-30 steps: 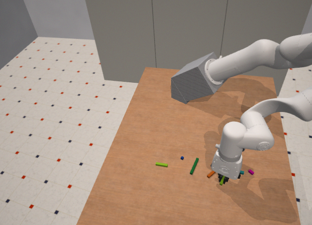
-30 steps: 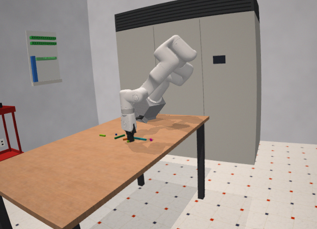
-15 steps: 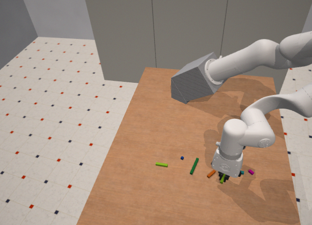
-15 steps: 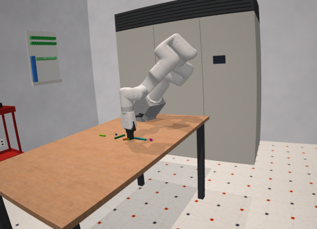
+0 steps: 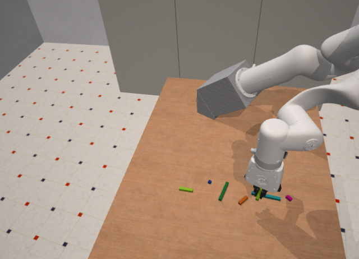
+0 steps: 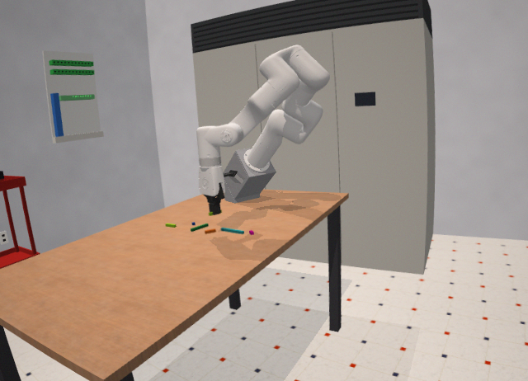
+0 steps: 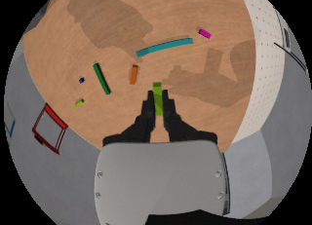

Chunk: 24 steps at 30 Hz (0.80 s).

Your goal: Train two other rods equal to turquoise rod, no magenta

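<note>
My gripper (image 5: 259,194) (image 6: 214,212) (image 7: 158,98) is shut on a lime rod (image 5: 257,197) (image 6: 210,214) (image 7: 157,105) and holds it above the table. In the top view the held rod covers part of the turquoise rod (image 5: 272,196) (image 6: 232,230) (image 7: 165,47), which lies flat on the table. The other lime rod (image 5: 185,189) (image 6: 170,225) (image 7: 79,103) lies flat, far from the gripper and apart from the other rods.
On the table, apart from each other, lie an orange rod (image 5: 243,200) (image 6: 209,231) (image 7: 134,75), a green rod (image 5: 223,190) (image 6: 199,227) (image 7: 101,79), a small blue rod (image 5: 209,181) (image 6: 193,223) (image 7: 81,80) and a magenta rod (image 5: 288,197) (image 6: 252,232) (image 7: 205,34).
</note>
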Tool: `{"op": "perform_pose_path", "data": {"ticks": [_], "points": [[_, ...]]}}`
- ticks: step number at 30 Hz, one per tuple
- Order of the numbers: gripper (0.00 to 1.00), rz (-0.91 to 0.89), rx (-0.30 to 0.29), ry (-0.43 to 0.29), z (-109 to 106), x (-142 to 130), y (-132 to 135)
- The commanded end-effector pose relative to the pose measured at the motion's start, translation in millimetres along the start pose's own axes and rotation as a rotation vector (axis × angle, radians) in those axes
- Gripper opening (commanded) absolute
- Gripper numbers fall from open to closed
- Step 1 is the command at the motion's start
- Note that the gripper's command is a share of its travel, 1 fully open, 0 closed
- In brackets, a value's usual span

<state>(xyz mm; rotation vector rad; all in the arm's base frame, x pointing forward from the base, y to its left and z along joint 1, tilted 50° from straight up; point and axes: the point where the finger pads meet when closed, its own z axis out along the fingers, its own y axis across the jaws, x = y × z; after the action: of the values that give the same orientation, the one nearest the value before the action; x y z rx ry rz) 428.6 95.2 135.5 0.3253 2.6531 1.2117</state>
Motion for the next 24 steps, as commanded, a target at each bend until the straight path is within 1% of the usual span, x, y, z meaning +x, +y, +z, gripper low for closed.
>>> {"op": "perform_pose_path", "data": {"ticks": [1,5,17,20,24], "points": [[0.04,0.001,0.002,0.000,-15,0,1],[0.04,0.001,0.002,0.000,-21,0,1],[0.04,0.005,0.001,-0.001,-22,-1,0],[0.04,0.060,-0.006,-0.005,-27,-6,-2],[0.04,0.226,-0.024,-0.015,-38,-20,-15]]}}
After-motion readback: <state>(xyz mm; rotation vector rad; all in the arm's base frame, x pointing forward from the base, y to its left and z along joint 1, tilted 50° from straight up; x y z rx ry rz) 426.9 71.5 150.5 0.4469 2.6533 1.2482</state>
